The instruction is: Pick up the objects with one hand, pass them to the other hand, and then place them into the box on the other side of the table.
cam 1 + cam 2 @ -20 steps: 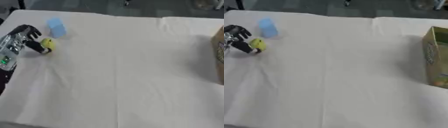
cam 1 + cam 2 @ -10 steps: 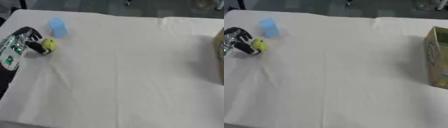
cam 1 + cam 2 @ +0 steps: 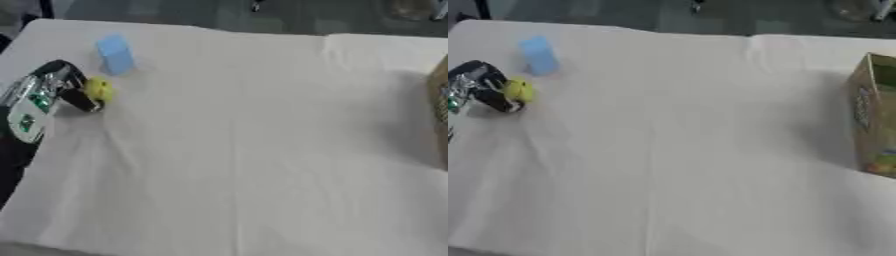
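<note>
The left robot hand [image 3: 54, 90] sits at the left edge of the bench [image 3: 245, 150], its black fingers [image 3: 79, 97] curled in around a small yellow ball [image 3: 98, 90]. The ball shows on the inner side of the robot hand, pressed against the fingers and low to the cloth; whether it is lifted clear of the surface or resting on it, I cannot tell. The back of the hand is silver and white with green marks, and its dark forearm runs off the lower left of the view.

Just beyond the ball, toward the far left corner, stands a light blue block [image 3: 115, 54], upright and slightly tilted. It is near the robot hand but apart from it, untouched.

A white cloth covers the bench, with soft creases running from the robot hand toward the near edge and one long fold down the middle.

Well apart, at the right edge, stands the box [image 3: 875, 115], a brown carton with green and coloured print on its side. Its top is open, and it casts a shadow onto the cloth to its left.

The right robot hand shows in neither view.
</note>
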{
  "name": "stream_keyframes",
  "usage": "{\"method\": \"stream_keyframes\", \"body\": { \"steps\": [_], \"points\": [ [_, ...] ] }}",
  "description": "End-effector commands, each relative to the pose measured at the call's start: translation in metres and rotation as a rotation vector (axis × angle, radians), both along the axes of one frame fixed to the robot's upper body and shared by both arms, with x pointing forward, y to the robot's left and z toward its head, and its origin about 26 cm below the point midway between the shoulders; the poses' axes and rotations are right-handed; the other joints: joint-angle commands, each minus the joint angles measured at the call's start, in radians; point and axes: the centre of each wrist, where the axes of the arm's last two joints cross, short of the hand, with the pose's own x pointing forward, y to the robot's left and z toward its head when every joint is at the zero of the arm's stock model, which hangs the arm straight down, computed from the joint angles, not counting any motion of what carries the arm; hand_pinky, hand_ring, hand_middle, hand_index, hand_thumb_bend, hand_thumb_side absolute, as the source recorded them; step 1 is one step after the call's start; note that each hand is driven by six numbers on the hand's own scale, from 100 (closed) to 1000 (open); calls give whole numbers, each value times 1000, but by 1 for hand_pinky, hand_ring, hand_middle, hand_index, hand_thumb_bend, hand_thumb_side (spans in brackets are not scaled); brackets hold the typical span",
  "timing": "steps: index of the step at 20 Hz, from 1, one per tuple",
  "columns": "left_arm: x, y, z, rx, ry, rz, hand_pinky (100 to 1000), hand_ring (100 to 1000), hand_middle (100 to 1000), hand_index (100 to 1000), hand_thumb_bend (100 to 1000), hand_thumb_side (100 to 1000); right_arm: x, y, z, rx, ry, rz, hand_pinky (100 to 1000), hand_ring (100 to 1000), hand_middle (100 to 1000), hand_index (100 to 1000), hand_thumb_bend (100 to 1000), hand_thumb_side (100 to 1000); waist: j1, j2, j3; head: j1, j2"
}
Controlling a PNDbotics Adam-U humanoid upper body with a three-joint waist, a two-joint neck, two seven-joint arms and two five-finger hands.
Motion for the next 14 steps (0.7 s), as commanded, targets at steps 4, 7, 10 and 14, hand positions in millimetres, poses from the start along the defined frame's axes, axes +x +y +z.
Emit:
{"method": "stream_keyframes", "body": {
  "steps": [4, 7, 10, 14],
  "points": [
    [-10, -2, 39, 17, -126, -42, 707, 677, 614, 615, 274, 108, -3, -3, 11, -32, -20, -7, 925, 865, 853, 874, 358, 255, -5, -17, 1, 3, -3],
    [-20, -8, 56, 6, -184, -77, 692, 658, 597, 609, 262, 113, -3, -3, 11, -32, -21, -9, 926, 865, 853, 875, 352, 256, -5, -18, 3, 3, -4],
    [-31, -11, 66, -27, -223, -107, 685, 650, 589, 608, 236, 131, -3, -3, 11, -32, -22, -9, 926, 865, 854, 875, 347, 258, -4, -18, 4, 2, -7],
    [-49, -14, 76, -92, -288, -148, 678, 640, 579, 601, 249, 156, -4, -3, 12, -32, -24, -10, 926, 865, 854, 875, 346, 258, -5, -18, 5, -1, -10]
  ]
}}
